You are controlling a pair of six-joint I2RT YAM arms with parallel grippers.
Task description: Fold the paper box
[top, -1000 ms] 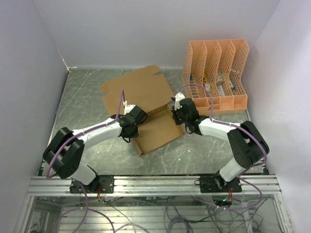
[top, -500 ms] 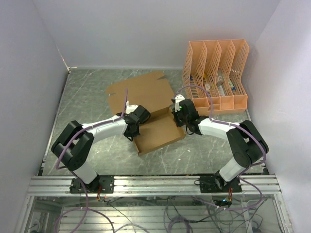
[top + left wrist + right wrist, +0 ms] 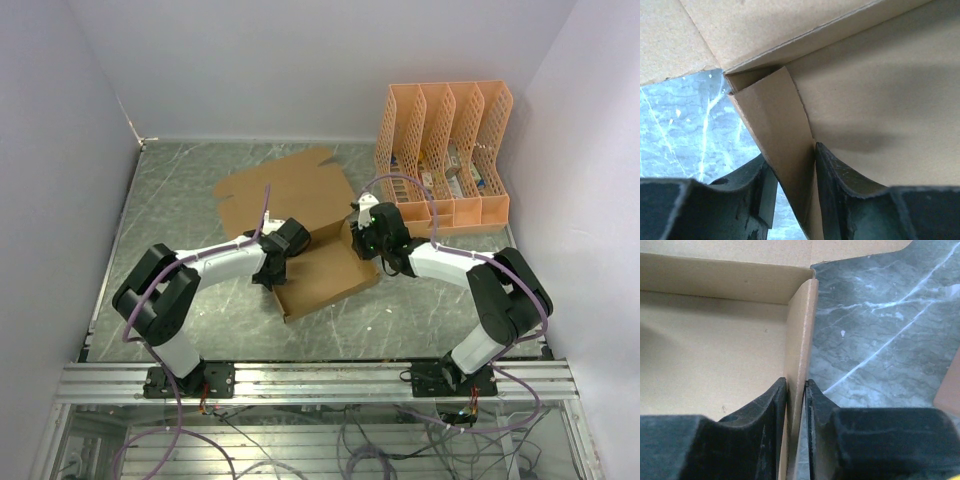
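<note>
The paper box (image 3: 322, 275), brown corrugated cardboard, lies mid-table with its tray part near me and a flat lid panel (image 3: 285, 185) behind it. My left gripper (image 3: 274, 264) sits at the tray's left corner. In the left wrist view it is open (image 3: 790, 156) around the raised left wall (image 3: 782, 140); the right finger touches the cardboard and the left one stands clear. My right gripper (image 3: 362, 240) is at the tray's right back corner. There its jaws (image 3: 796, 383) straddle the upright right wall (image 3: 800, 335), barely open, with a thin gap on the outer side.
An orange lattice file organizer (image 3: 445, 155) stands at the back right, close behind my right arm. White enclosure walls ring the marbled grey table (image 3: 170, 220). A metal rail (image 3: 320, 380) runs along the near edge by the arm bases.
The left arm slid right toward the tray's left corner, and its jaws shut and then reopened around the left wall. The right jaws loosened slightly on the right wall. The lid panel shifted a little.
</note>
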